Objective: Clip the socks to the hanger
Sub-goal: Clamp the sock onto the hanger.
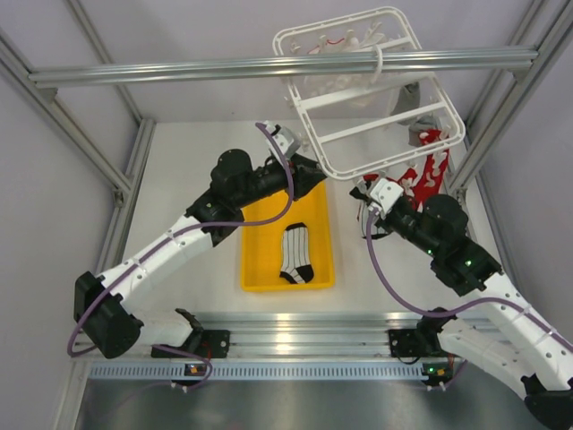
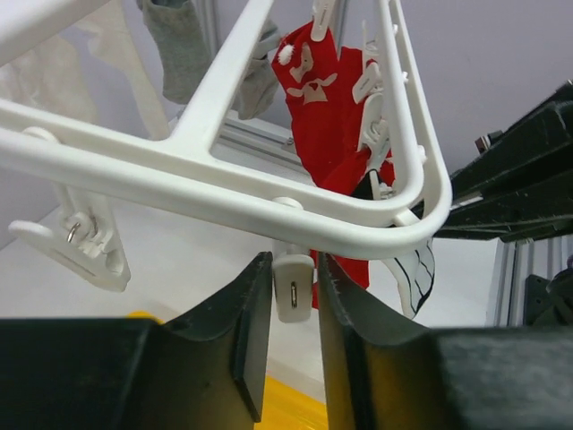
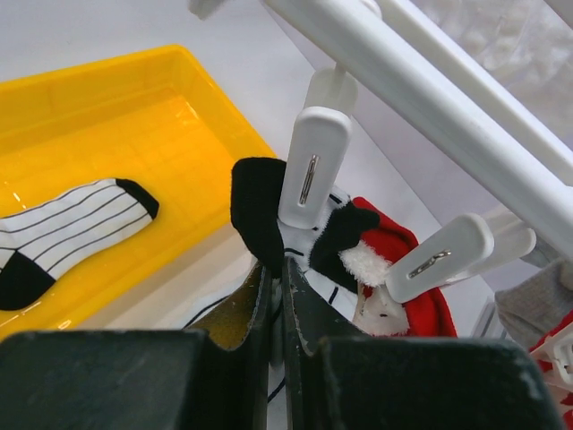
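Observation:
The white hanger [image 1: 394, 157] hangs from the grey beam, tilted. My left gripper [image 1: 309, 168] is at its near left corner, shut on a dangling white clip [image 2: 294, 287] under the frame bar [image 2: 224, 193]; the fingertips [image 2: 294, 269] flank the clip. My right gripper [image 1: 365, 193] is shut on a white striped sock with a black toe [image 3: 260, 210], holding the toe up against another clip [image 3: 309, 170] under the hanger bar [image 3: 421, 98]. That sock also shows in the left wrist view [image 2: 416, 273]. Red socks [image 1: 431, 175] hang clipped on the hanger.
A yellow tray [image 1: 260, 269] lies between the arms with one striped sock [image 1: 297, 253] in it. The grey aluminium beam [image 1: 179, 70] crosses the back. A grey sock [image 2: 179, 45] hangs on the hanger's far side. Frame posts stand at both sides.

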Controlling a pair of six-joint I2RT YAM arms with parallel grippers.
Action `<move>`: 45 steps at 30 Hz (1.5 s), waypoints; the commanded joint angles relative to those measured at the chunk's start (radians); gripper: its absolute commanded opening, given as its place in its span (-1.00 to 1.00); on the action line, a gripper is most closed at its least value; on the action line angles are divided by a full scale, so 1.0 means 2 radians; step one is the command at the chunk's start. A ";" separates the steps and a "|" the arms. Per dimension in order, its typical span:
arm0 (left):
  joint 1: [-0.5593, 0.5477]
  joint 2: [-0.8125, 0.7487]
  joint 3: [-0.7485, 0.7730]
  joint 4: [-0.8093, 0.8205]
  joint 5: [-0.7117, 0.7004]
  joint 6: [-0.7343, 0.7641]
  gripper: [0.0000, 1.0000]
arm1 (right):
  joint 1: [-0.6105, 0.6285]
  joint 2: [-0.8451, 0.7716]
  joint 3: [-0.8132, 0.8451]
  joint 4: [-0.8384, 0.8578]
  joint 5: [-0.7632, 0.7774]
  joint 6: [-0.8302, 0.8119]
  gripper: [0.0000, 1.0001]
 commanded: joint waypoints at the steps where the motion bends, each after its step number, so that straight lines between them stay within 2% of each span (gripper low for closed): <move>1: 0.000 -0.013 0.013 0.038 0.049 0.009 -0.41 | -0.015 0.001 0.026 0.003 -0.008 0.001 -0.92; 8: 0.000 -0.026 0.003 0.011 0.058 0.019 -0.93 | -0.047 0.026 0.041 0.028 -0.037 0.003 -0.90; 10: 0.000 -0.030 0.003 0.006 0.061 0.018 -1.00 | -0.067 0.033 0.048 0.028 -0.054 0.004 -0.88; 15: 0.001 -0.034 0.010 -0.022 0.070 0.017 -1.00 | -0.111 0.062 0.076 0.030 -0.111 0.007 -0.81; 24: 0.002 -0.047 0.014 -0.058 0.076 0.029 -1.00 | -0.166 0.107 0.116 0.031 -0.168 0.014 -0.74; 25: 0.002 -0.047 0.015 -0.060 0.082 0.029 -1.00 | -0.168 0.111 0.118 0.031 -0.172 0.014 -0.70; 26: 0.002 -0.047 0.015 -0.060 0.082 0.029 -1.00 | -0.170 0.117 0.127 0.028 -0.183 0.013 -0.54; 28: 0.002 -0.044 0.019 -0.057 0.080 0.018 -1.00 | -0.173 0.123 0.140 0.002 -0.194 0.013 -0.38; 29: 0.001 -0.040 0.019 -0.052 0.082 0.013 -1.00 | -0.174 0.123 0.150 -0.009 -0.209 0.017 -0.21; 33: 0.003 -0.029 0.023 -0.038 0.095 -0.023 -1.00 | -0.173 0.087 0.136 -0.062 -0.244 0.023 -0.03; 39: 0.005 -0.007 0.028 -0.012 0.158 -0.065 -1.00 | -0.174 0.025 0.122 -0.130 -0.296 0.043 0.01; 45: 0.012 0.009 0.036 0.007 0.197 -0.090 -1.00 | -0.173 0.005 0.124 -0.116 -0.320 0.106 0.00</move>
